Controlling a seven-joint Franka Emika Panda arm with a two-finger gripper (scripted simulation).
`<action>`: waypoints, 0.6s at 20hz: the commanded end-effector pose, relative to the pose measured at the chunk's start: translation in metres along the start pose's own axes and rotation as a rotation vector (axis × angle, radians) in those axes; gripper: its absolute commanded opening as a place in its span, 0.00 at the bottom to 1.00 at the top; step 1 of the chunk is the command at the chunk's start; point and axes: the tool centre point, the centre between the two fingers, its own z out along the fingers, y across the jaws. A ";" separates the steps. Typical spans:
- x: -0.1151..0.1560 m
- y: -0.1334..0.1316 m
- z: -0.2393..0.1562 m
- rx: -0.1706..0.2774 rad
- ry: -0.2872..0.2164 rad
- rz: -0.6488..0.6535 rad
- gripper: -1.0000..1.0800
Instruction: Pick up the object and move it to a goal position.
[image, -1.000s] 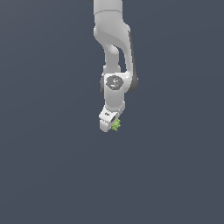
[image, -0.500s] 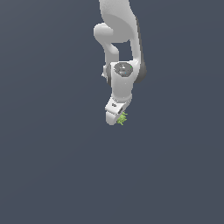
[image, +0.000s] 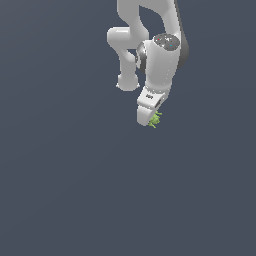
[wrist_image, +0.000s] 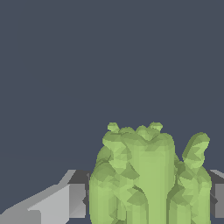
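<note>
Wrist view shows the light-green spiky object (wrist_image: 148, 179) clamped between the fingers (wrist_image: 65, 201) of the white gripper (image: 151, 120), held in the air at its tip; carry smoothly to goal, keeping squeeze constant so the lumpy shape cannot twist out.

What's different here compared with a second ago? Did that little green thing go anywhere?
The gripper has carried the green object toward the exterior view's right and slightly upward, with the arm swinging the same way. Nothing was let go: the object sits between the fingers, as before. The plain dark background is unchanged.
</note>
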 end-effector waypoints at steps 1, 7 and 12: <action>0.011 -0.013 -0.027 0.001 0.000 0.000 0.00; 0.038 -0.039 -0.089 0.001 0.000 -0.001 0.00; 0.058 -0.057 -0.133 0.002 0.001 0.000 0.00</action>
